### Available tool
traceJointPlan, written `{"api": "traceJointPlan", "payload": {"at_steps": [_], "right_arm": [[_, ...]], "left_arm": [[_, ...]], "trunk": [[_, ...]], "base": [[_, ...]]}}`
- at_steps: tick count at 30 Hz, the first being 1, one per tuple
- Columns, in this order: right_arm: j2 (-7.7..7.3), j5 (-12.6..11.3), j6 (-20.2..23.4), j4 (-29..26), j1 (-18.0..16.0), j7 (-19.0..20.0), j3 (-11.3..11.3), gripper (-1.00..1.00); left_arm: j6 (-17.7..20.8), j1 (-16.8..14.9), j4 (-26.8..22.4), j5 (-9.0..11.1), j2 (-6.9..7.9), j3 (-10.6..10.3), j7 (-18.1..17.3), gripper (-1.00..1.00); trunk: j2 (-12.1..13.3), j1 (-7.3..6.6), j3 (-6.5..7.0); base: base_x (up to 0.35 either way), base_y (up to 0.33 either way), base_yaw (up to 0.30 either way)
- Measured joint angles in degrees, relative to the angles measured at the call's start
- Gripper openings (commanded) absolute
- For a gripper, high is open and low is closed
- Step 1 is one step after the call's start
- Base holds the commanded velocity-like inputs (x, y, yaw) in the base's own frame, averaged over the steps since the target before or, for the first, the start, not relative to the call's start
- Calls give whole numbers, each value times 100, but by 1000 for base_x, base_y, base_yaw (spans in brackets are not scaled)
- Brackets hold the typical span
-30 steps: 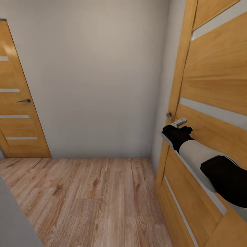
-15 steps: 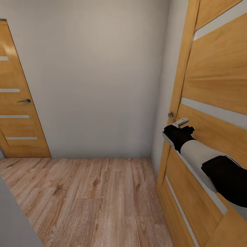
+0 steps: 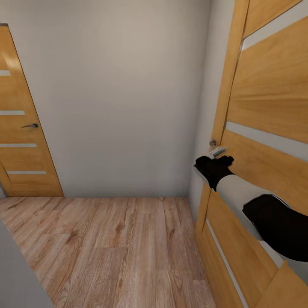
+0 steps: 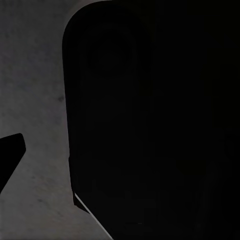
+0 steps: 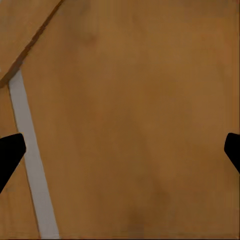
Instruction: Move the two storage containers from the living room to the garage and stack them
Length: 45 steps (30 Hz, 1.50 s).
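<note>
The two storage containers are out of view. I stand in a hallway with light wood-plank flooring point(image 3: 115, 239). My right gripper point(image 3: 215, 155) reaches out to the wood-panelled door point(image 3: 265, 107) at the right, just below its metal handle point(image 3: 212, 143). In the right wrist view its black fingertips point(image 5: 10, 155) stand wide apart, open, with the door panel point(image 5: 135, 125) close in front and nothing between them. In the left wrist view one fingertip point(image 4: 11, 157) sits far out at the edge beside a large dark shape point(image 4: 150, 125).
A second wood-panelled door point(image 3: 21, 128) with a dark handle point(image 3: 31, 125) stands shut at the far left. A plain grey-white wall point(image 3: 119, 98) closes the hallway ahead. A grey wall corner point(image 3: 17, 273) juts in at the near left.
My right arm has shifted a little to the left along the door, bringing the gripper closer under the handle. The camera and left door have not moved, but the right door has shifted slightly to the right.
</note>
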Motion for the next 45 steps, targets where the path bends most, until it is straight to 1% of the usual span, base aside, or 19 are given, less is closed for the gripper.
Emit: {"api": "traceJointPlan", "payload": {"at_steps": [2,3,4,6,11,15,18,20,23,24,27,28,30,31,32,35,37,42,45], "right_arm": [[290,-1,90,0,-2,-66,0,100],[364,4,121,0,-3,-82,1,100],[560,-5,197,0,-3,-133,1,100],[847,0,315,-1,-3,-224,3,100],[852,-5,425,-56,-2,-304,-9,100],[852,-44,404,-91,-4,-275,-30,100],[852,-273,347,-111,-3,-195,-65,100],[852,-554,288,-115,0,-72,-73,100],[852,-974,101,-126,1,327,-78,100],[852,-1026,52,-131,1,425,-78,100],[852,-1274,-277,-146,2,1111,-85,100],[852,-1315,-323,-147,2,1225,-85,100],[852,-1482,-485,-149,29,1620,-88,100],[852,-1515,-524,-149,38,1720,-87,100],[852,-1569,-594,-149,50,1903,-87,100],[852,-1634,-818,-146,76,2345,-87,100],[852,-1662,-1041,-125,209,2551,-74,100],[852,-1642,-1253,-75,530,2775,-71,100],[852,-1628,-1265,-60,559,2817,-78,100]], "left_arm": [[0,0,0,0,0,0,0,100],[0,0,0,0,0,0,0,100],[0,0,1,0,0,1,0,100],[0,0,0,0,0,2,0,100],[0,1,-1,0,0,7,0,100],[0,1,-1,0,0,8,0,100],[0,1,-1,0,0,8,0,100],[0,1,-1,0,0,8,2,100],[0,1,-1,0,-1,8,6,100],[0,1,-1,0,-1,8,6,100],[0,1,-1,0,-7,8,6,100],[0,1,-1,0,-7,8,6,100],[0,1,-1,0,-8,8,7,100],[0,1,-1,0,-8,8,7,100],[0,1,-1,0,-8,8,7,100],[0,1,-1,0,-8,8,6,100],[0,1,-1,0,-9,8,6,100],[0,1,-1,0,-9,8,7,100],[0,1,-1,0,-9,8,8,100]], "trunk": [[0,0,0],[0,0,0],[0,0,0],[0,0,0],[0,0,0],[0,0,0],[0,0,0],[0,0,0],[0,0,0],[0,0,0],[0,0,0],[0,0,0],[0,0,0],[0,0,0],[0,0,0],[0,0,0],[0,0,0],[0,0,0],[0,0,0]], "base": [[0,0,0],[0,0,0],[0,0,0],[0,0,0],[0,0,0],[0,0,0],[0,0,0],[0,0,0],[0,0,0],[0,0,0],[0,0,0],[0,0,0],[0,0,0],[0,0,0],[0,0,0],[0,0,0],[0,0,0],[0,0,0],[0,0,0]]}}
